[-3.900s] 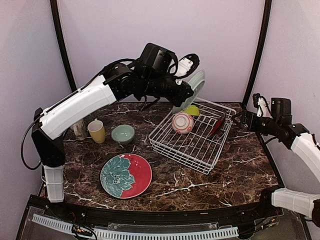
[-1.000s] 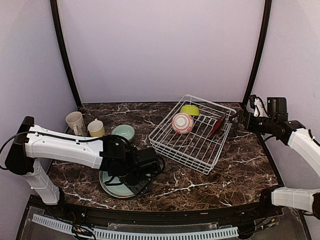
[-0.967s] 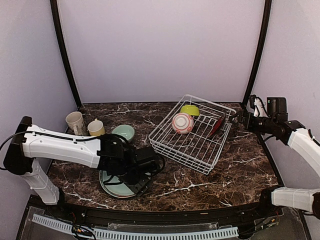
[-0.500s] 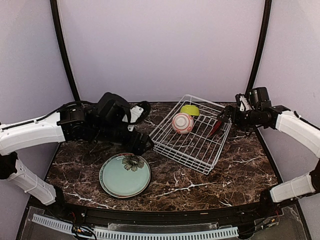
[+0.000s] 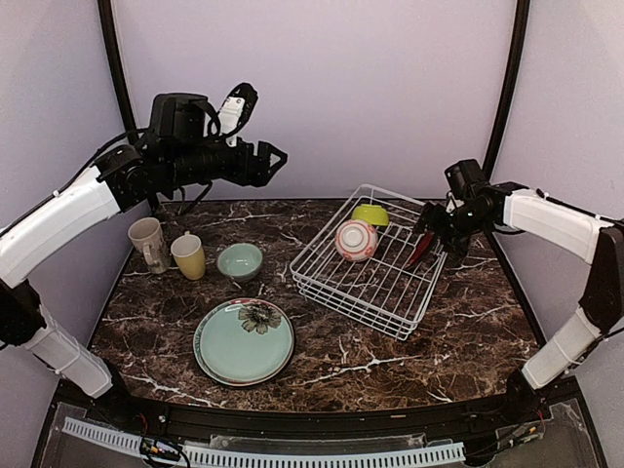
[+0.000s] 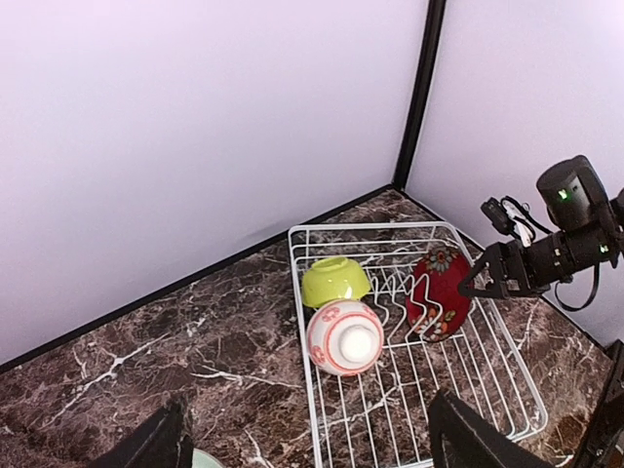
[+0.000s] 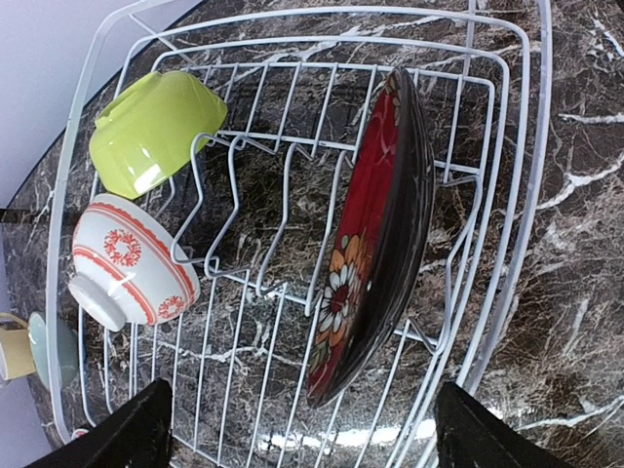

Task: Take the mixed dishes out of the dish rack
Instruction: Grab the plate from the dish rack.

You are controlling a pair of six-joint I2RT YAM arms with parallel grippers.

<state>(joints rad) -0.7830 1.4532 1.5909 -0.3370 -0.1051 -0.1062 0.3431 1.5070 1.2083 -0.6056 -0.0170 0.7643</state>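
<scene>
The white wire dish rack (image 5: 331,292) (image 6: 304,312) (image 7: 526,195) holds a lime bowl (image 5: 370,214) (image 6: 334,280) (image 7: 156,127), a pink-striped bowl on its side (image 5: 356,240) (image 6: 344,337) (image 7: 127,263) and a red floral plate standing on edge (image 5: 422,246) (image 6: 439,292) (image 7: 375,244). My right gripper (image 5: 432,226) (image 7: 302,444) is open just above the red plate's rim, its jaws wide to either side. My left gripper (image 5: 274,161) (image 6: 312,448) is open and empty, high over the table's back left.
A beige mug (image 5: 147,242), a yellow mug (image 5: 189,255) and a mint bowl (image 5: 240,260) stand left of the rack. A pale-green flowered plate (image 5: 244,339) lies on top of another plate at the front. The booth walls are close behind and to the right.
My left arm has let go of the flowered plate at the front and risen to the back left. My right gripper has moved left, over the red plate in the rack.
</scene>
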